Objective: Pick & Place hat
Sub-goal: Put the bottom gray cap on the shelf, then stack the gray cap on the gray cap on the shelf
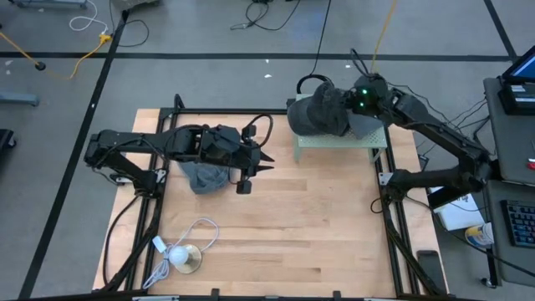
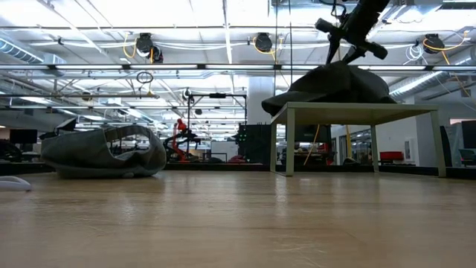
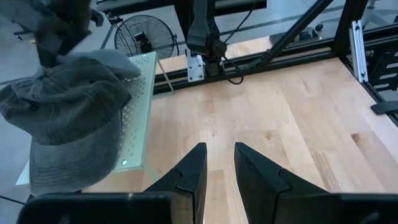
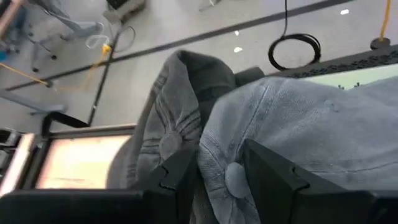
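Note:
Two grey hats sit on a small pale stand (image 1: 334,142) at the table's far right: a darker one (image 4: 171,124) and a lighter one (image 4: 311,130). My right gripper (image 4: 221,174) comes down on them from above, part open, not closed on either hat. A third grey hat (image 1: 205,176) lies on the table at the left, opening up, under my left arm. My left gripper (image 3: 219,162) hovers above mid-table, pointing toward the stand, open with a narrow gap and nothing in it. My right gripper is just above the top of the lighter hat's crown, with nothing between its two fingers. The fingers slant down from above. The hat rests on the stand beside the darker one, its crown rounded under the fingers.
A white cable with a round metal piece (image 1: 188,255) lies near the table's front left corner. Black frame rails (image 1: 393,217) run along the table's left and right sides. Bare wood (image 1: 309,226) spreads between the stand and the near edge.

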Action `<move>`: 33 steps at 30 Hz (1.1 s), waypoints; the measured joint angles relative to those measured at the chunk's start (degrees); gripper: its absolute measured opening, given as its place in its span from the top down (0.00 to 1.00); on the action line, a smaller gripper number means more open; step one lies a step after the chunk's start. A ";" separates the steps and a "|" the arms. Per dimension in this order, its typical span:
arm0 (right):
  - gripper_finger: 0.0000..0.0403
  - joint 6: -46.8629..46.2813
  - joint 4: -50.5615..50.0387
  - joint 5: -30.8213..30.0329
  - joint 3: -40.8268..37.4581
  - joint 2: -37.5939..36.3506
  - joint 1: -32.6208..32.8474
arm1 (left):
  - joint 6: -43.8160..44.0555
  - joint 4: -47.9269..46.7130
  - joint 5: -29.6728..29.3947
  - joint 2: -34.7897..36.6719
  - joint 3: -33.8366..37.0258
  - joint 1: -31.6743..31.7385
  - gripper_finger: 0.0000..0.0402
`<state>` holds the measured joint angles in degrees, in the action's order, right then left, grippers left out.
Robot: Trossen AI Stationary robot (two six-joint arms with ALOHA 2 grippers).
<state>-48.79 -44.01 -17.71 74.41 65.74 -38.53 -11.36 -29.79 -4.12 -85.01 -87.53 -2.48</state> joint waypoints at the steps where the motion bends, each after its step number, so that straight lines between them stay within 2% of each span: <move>1: 0.70 0.05 0.36 -0.02 0.00 -0.59 -0.01 | 0.00 -0.01 0.00 0.00 0.00 0.00 0.78; 10: 0.70 3.35 7.71 0.08 0.00 -6.16 0.00 | 0.34 0.48 -1.02 -0.02 0.00 0.00 0.78; 12: 0.71 5.12 8.76 2.08 0.00 -7.08 -0.01 | 2.63 0.54 -2.50 -0.02 0.00 -0.02 0.78; 16: 0.71 10.00 10.45 11.42 0.00 -8.02 0.01 | 9.04 0.00 -6.13 0.00 0.00 0.00 0.78; 20: 0.71 12.82 11.91 21.13 0.00 -8.23 0.03 | 14.88 -1.30 -6.65 0.00 0.00 0.00 0.78; 27: 0.70 16.50 18.77 41.49 0.00 -8.20 0.07 | 34.45 -7.75 -14.42 0.00 0.00 0.05 0.78; 31: 0.70 16.64 23.70 53.15 0.00 -8.20 0.47 | 42.58 -11.50 -14.69 0.00 0.00 0.00 0.78; 33: 0.69 16.70 25.92 56.24 0.00 -8.22 1.18 | 45.36 -13.44 -15.10 0.00 0.00 0.00 0.76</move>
<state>-32.09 -18.09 38.52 74.41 57.52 -37.35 34.00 -43.23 -19.22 -85.01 -87.53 -2.48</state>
